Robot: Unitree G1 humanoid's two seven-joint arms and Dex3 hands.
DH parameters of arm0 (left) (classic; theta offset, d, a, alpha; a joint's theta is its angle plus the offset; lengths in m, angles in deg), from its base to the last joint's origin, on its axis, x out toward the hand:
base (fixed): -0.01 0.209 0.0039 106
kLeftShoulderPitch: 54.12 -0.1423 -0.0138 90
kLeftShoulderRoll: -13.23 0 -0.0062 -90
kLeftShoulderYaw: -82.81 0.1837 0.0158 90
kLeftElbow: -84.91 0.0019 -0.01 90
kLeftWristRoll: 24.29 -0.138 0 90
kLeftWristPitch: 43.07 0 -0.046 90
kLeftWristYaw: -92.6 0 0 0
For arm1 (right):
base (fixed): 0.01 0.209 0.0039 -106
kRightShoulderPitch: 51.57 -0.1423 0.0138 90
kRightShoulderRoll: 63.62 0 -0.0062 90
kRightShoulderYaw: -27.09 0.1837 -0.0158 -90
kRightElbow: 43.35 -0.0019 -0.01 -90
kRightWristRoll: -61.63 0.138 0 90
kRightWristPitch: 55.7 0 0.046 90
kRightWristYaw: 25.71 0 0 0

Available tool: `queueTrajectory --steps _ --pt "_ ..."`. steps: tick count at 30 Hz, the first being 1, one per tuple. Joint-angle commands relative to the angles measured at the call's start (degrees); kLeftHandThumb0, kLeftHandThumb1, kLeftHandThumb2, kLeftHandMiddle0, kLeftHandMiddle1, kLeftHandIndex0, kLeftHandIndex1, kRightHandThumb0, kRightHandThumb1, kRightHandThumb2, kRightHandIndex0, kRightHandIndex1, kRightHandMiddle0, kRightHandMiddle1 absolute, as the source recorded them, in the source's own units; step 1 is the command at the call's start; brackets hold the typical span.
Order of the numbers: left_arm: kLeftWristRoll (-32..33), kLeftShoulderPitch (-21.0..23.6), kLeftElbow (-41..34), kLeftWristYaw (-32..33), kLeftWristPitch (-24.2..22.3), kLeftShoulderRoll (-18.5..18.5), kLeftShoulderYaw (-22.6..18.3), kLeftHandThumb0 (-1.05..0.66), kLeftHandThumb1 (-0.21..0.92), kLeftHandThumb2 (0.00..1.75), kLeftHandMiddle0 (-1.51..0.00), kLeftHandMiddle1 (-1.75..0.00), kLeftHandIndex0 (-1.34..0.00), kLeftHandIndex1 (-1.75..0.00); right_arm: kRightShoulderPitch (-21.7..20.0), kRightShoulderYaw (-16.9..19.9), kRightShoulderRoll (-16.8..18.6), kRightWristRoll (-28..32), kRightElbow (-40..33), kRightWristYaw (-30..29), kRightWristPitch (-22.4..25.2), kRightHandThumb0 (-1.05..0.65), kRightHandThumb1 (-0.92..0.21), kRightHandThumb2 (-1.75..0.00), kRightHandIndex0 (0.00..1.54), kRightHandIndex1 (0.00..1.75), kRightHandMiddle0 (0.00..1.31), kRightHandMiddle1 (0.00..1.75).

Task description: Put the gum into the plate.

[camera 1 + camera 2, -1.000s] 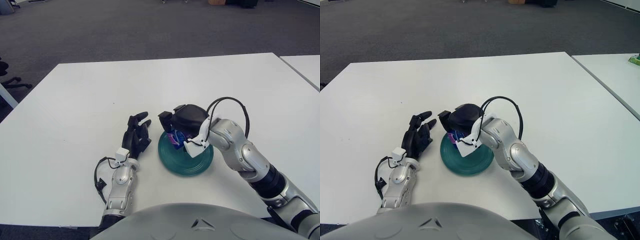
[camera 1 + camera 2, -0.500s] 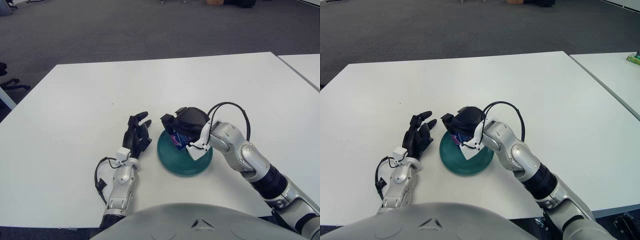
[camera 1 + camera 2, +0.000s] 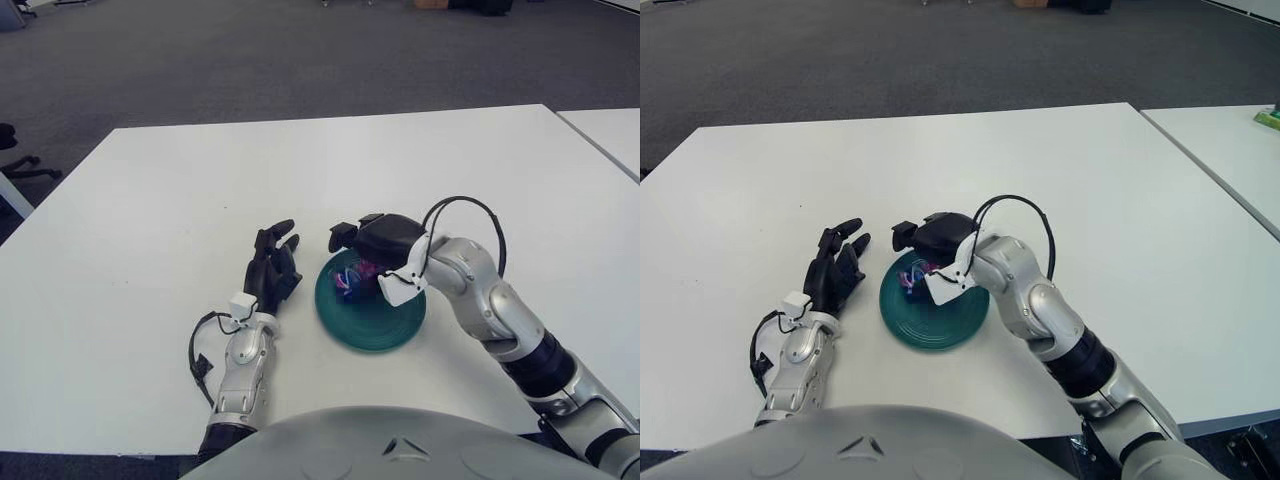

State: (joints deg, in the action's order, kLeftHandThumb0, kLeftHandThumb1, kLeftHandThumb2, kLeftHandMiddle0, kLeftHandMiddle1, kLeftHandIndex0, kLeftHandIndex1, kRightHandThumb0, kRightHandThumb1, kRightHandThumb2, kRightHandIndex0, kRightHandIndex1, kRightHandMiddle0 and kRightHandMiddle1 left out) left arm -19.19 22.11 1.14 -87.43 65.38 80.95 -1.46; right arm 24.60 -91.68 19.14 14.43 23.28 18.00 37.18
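Right hand (image 3: 372, 240) lifted, fingers spread; gum (image 3: 352, 279) in plate (image 3: 385, 325); left hand (image 3: 272, 268) splayed; white table (image 3: 150, 190).

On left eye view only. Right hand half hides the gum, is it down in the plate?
Observer: Right eye view shows more of the blue and purple gum packet. It lies on the round dark green plate, just left of the right hand, whose fingers look spread above it. The left hand shows left of the plate.
Operator: Anything on the neighbouring white table?
Observer: Yes. On the neighbouring white table a small green item sits at the picture's right edge, outside your frame.
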Motion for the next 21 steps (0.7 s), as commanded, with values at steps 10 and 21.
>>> queueTrajectory --steps 10,21 --pt "-4.7 -0.6 -3.8 1.6 -1.3 -0.5 0.8 -0.95 0.92 1.02 -0.19 -0.03 0.0 -0.49 7.5 8.3 5.8 18.0 2.8 -12.2 -2.3 -1.05 -0.92 -0.82 0.0 0.0 0.0 0.02" --pt "-4.3 -1.7 -6.9 2.0 -4.9 -0.6 1.4 -0.95 0.92 1.04 -0.15 -0.01 0.0 -0.6 12.6 12.7 9.0 28.1 4.4 -17.0 -1.7 -1.05 -0.92 -0.88 0.0 0.0 0.0 0.0"
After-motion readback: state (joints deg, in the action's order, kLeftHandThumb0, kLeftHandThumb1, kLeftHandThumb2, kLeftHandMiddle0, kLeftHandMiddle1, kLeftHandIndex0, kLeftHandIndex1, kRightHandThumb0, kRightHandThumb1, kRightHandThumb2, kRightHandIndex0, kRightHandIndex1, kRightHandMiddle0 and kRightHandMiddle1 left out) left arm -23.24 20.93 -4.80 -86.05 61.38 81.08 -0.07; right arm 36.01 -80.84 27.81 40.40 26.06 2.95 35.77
